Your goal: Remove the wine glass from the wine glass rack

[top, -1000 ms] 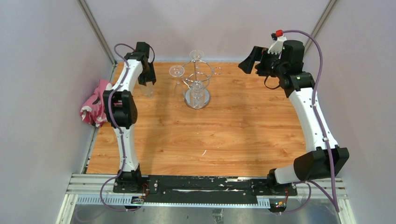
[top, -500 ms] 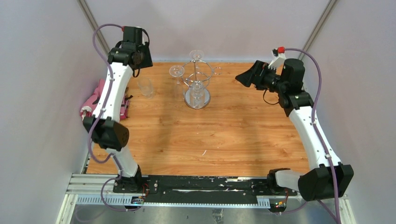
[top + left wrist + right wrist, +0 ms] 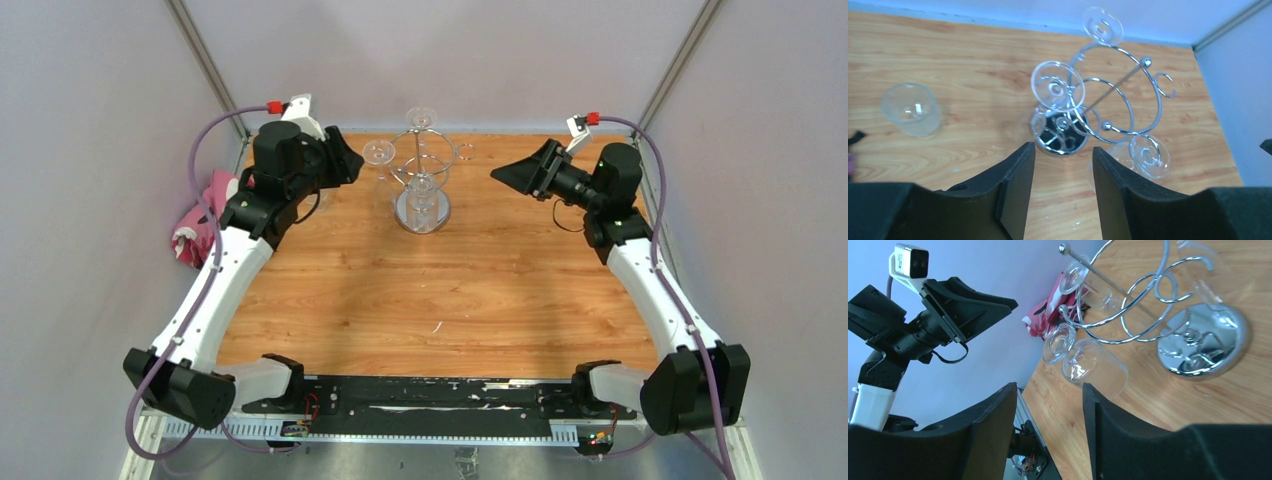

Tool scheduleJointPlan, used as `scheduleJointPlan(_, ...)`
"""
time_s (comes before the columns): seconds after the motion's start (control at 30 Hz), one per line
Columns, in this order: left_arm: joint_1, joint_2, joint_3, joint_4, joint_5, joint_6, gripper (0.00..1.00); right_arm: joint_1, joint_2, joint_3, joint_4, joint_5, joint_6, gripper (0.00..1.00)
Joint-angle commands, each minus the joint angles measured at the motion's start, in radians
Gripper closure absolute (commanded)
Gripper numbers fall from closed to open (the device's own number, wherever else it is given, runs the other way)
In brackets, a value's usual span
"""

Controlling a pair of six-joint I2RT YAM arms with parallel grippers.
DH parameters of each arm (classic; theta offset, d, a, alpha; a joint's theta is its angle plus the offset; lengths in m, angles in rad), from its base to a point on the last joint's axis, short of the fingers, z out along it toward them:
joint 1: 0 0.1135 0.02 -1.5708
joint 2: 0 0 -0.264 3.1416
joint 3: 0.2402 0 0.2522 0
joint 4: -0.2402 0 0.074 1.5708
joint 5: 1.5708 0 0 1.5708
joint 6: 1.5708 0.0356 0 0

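The chrome wine glass rack (image 3: 421, 190) stands on its disc base at the back middle of the wooden table. Three clear wine glasses hang upside down from its rings, with feet at the left (image 3: 378, 152), the back (image 3: 421, 117) and the front. In the left wrist view the rack (image 3: 1108, 107) is ahead, with a glass foot (image 3: 1057, 85) nearest. My left gripper (image 3: 345, 160) is open and empty, just left of the rack. My right gripper (image 3: 505, 172) is open and empty, apart to its right. The right wrist view shows the rack (image 3: 1204, 342) and a hanging glass (image 3: 1093, 365).
A clear tumbler (image 3: 912, 110) stands on the table left of the rack; the left arm hides it in the top view. A pink cloth (image 3: 200, 225) lies at the table's left edge. Walls close in the back and both sides.
The left arm has swung up from the tumbler and now points its open gripper at the rack. The right gripper has moved left toward the rack.
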Motion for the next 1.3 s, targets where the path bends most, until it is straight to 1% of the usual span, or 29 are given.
scheduleJointPlan(0.0, -0.02, -0.019, -0.054, 0.123, 0.072, -0.034, 0.49, 0.103, 0.136, 0.075, 0.106, -0.05, 0.061, 0.49)
scheduleJointPlan(0.07, -0.021, -0.02, -0.068, 0.13, 0.064, -0.036, 0.49, 0.128, 0.196, 0.11, 0.105, -0.046, 0.058, 0.53)
scheduleJointPlan(0.2, -0.021, 0.0, -0.077, 0.135, 0.07, -0.033, 0.49, 0.15, 0.29, 0.169, 0.098, -0.041, 0.044, 0.55)
scheduleJointPlan(0.37, -0.031, 0.026, -0.106, 0.2, 0.142, -0.088, 0.5, 0.162, 0.363, 0.228, 0.087, -0.043, 0.045, 0.57)
scheduleJointPlan(0.53, -0.051, 0.066, -0.096, 0.183, 0.074, -0.075, 0.51, 0.184, 0.408, 0.269, 0.09, -0.058, 0.068, 0.59)
scheduleJointPlan(0.8, -0.059, 0.109, -0.102, 0.208, 0.116, -0.096, 0.52, 0.24, 0.431, 0.282, 0.075, -0.065, 0.071, 0.6)
scheduleJointPlan(1.27, -0.087, 0.061, -0.104, 0.187, 0.144, -0.106, 0.52, 0.248, 0.423, 0.248, 0.049, -0.05, 0.052, 0.6)
